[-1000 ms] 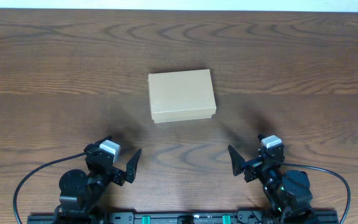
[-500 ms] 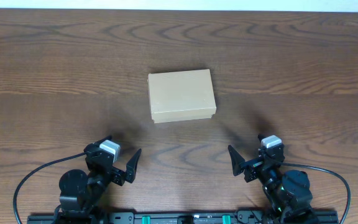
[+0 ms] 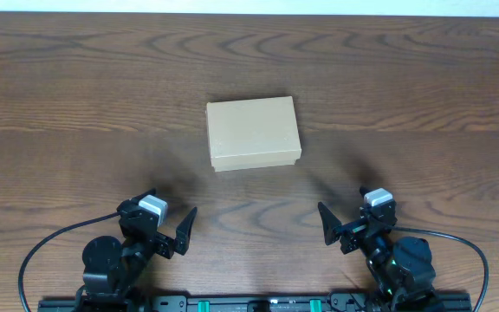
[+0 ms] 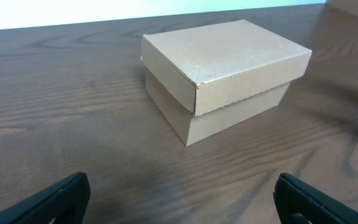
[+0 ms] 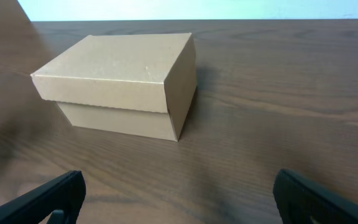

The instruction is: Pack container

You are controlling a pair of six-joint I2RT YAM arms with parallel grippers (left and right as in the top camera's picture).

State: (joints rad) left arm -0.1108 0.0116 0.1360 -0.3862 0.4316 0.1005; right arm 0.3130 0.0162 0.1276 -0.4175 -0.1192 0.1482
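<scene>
Nothing has shifted since the earlier overhead pictures: box and both arms sit exactly where they were. Largest in view is the dark wood-grain surface (image 3: 68,95), which fills all three views. At its middle, slightly left of centre from above, rests the container (image 3: 253,133), a plain tan cardboard box with its lid shut, so what it holds, if anything, cannot be told. It stands well apart from both arms, which crouch at the near edge. The left end effector (image 3: 171,206) is spread wide and holds nothing, and the right end effector (image 3: 343,204) is likewise spread wide and bare. A black cable (image 3: 31,258) loops out from the left arm and another (image 3: 478,253) from the right. From above only the container's flat top and a thin strip of its near side show. The left wrist camera adds the side walls: the lid's skirt overlaps the upper part of the base, and one corner points toward the lens. The right wrist camera shows the box from the opposite slant, with the same overhanging lid and a short end wall facing right. In each wrist view only the dark fingertips (image 4: 67,198) (image 5: 61,194) poke in at the bottom corners, far apart, with bare wood between them.
</scene>
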